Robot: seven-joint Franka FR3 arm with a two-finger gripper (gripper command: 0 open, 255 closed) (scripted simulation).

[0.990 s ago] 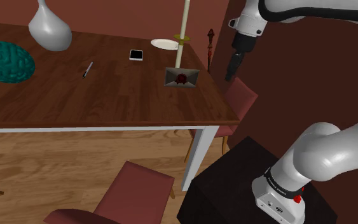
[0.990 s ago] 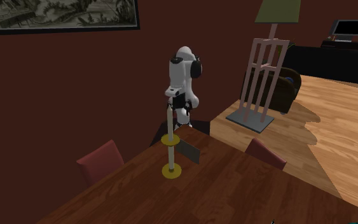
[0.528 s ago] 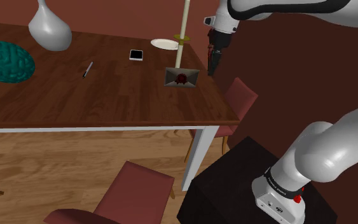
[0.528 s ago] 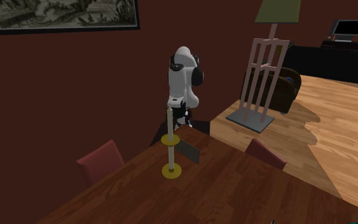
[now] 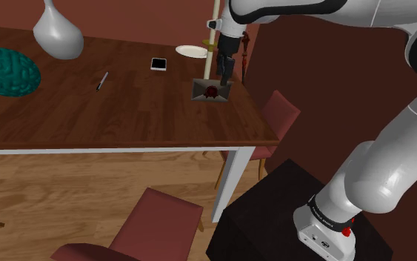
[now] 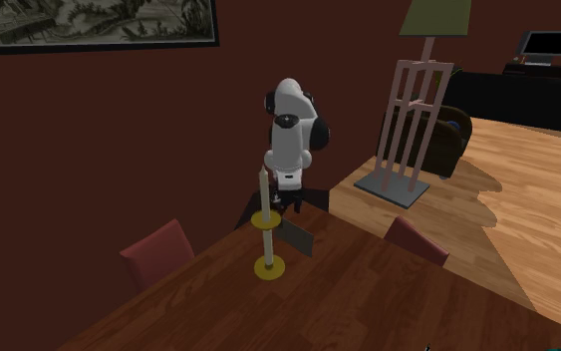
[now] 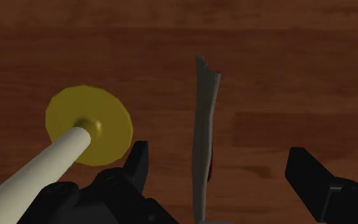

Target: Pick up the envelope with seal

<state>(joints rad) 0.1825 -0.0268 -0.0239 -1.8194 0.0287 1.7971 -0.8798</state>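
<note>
A grey envelope (image 5: 211, 90) with a dark red seal stands on edge near the wooden table's (image 5: 110, 111) right end, leaning by a candle's stand. From across the table, its grey back (image 6: 295, 238) shows behind the candlestick. My black gripper (image 5: 225, 75) hangs just above its top edge. In the wrist view the envelope (image 7: 203, 137) is seen edge-on, standing between my two fingers (image 7: 138, 167), which stand wide apart and do not touch it. My gripper (image 7: 219, 175) is open.
A tall cream candle (image 5: 214, 30) on a yellow disc base (image 7: 89, 124) stands right beside the envelope. On the table also lie a white plate (image 5: 192, 51), a phone (image 5: 158, 64), a pen (image 5: 102, 81), a grey vase (image 5: 58, 33) and a teal brain-like lump (image 5: 7, 71). Red chairs (image 5: 282, 113) stand around.
The arm has swung towards the shoulder view's left, from beyond the table's right edge to over the envelope, and the gripper has come down close above it.
</note>
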